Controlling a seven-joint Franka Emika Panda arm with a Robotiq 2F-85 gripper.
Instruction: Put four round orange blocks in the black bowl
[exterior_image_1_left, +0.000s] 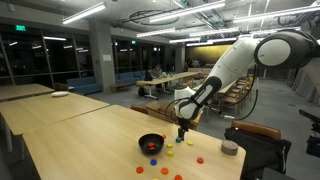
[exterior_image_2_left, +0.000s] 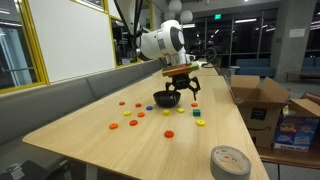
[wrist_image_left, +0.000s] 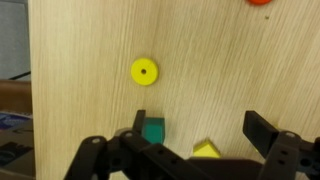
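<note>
- A big open-plan office or campus workspace.
- Long wooden desks (exterior_image_1_left: 35, 105) stand in rows, with more tables and chairs (exterior_image_1_left: 170, 80) further back.
- The ceiling is bare, hung with pipes and strip lights (exterior_image_1_left: 85, 12); a green exit sign (exterior_image_1_left: 20, 29) glows.
- In an exterior view, a yellow-framed whiteboard (exterior_image_2_left: 70, 40), a grey bench (exterior_image_2_left: 55, 100) below it, and cardboard boxes (exterior_image_2_left: 255, 100).

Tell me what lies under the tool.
Wrist view: a green block and a yellow piece lie on the table below the open tool; its body covers their lower edges.
</note>
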